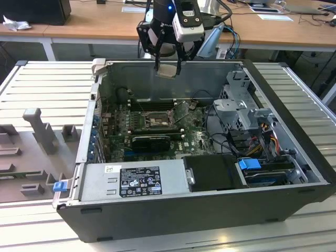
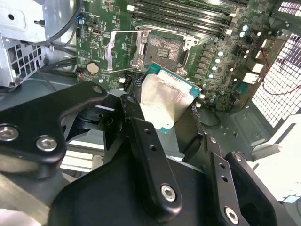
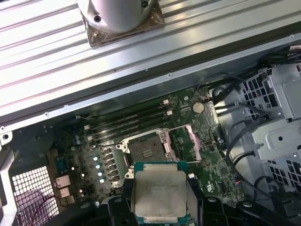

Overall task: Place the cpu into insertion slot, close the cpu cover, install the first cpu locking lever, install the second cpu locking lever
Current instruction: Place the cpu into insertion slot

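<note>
My gripper [image 1: 168, 67] hangs above the back wall of the open computer case [image 1: 173, 212], shut on the cpu [image 1: 167, 71], a flat silver-topped square chip. In both wrist views the cpu [image 2: 164, 99] [image 3: 160, 190] sits clamped between the black fingers [image 2: 137, 120] [image 3: 123, 200], well above the board. The insertion slot [image 1: 154, 120] [image 2: 164, 49] [image 3: 145, 151] lies bare on the green motherboard, below and ahead of the chip. The cpu cover [image 2: 112, 47] [image 3: 193, 139] stands flipped open beside the slot.
Long black memory slots [image 3: 127, 123] run behind the socket and a long black card [image 1: 152, 140] lies in front of it. A metal drive cage [image 1: 239, 105] with cables fills the exterior view's right. The power supply [image 1: 134, 181] lines the front. Grey fixtures [image 1: 37, 131] stand outside the case on the left.
</note>
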